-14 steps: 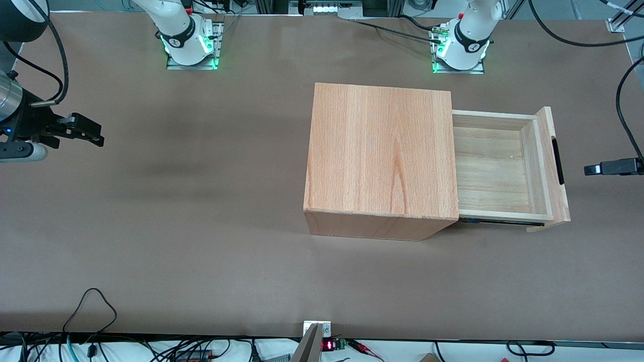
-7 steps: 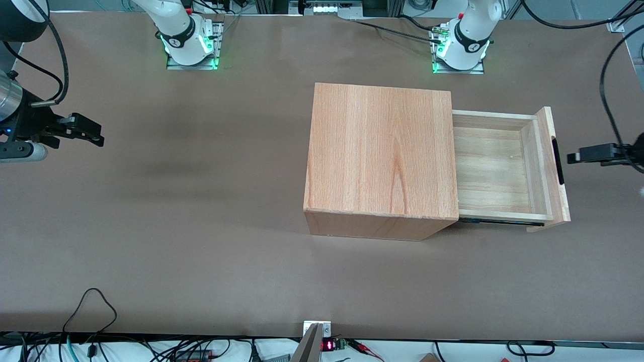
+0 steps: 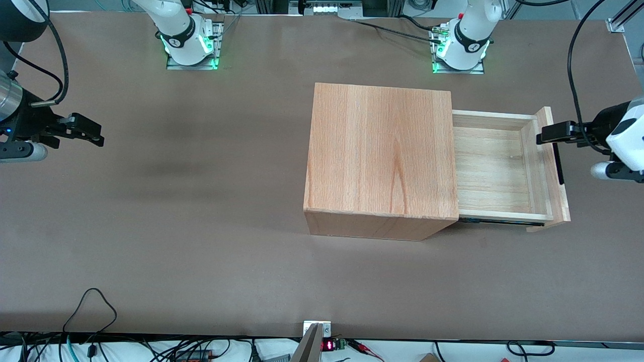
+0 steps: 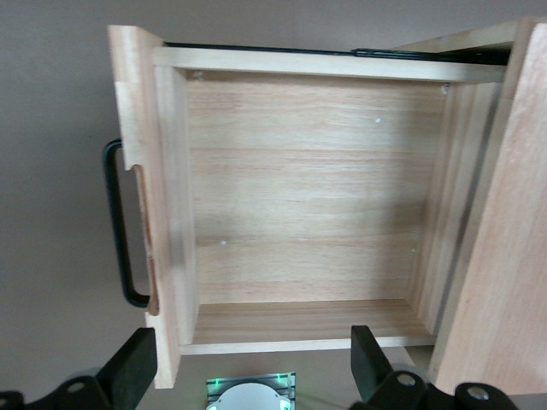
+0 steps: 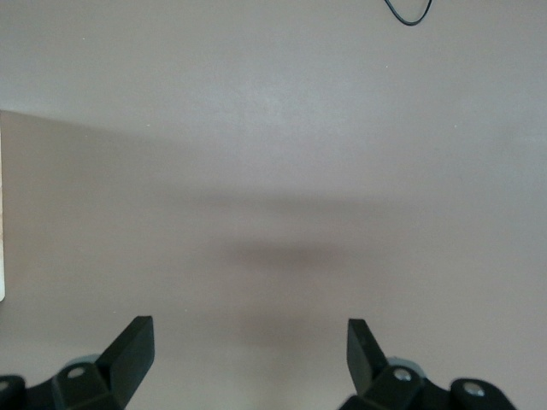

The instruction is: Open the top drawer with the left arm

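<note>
Top drawer out of the cabinet, claw spread above it.

The top drawer stands pulled well out of the wooden cabinet toward the working arm's end of the table, at 3 o'clock of the cabinet, tray bare. Its black handle faces outward. The left arm holds its gripper over the front panel, fingers apart, gripping nothing.

Even bright overhead light, soft shadows on brown table, sharp focus
</note>
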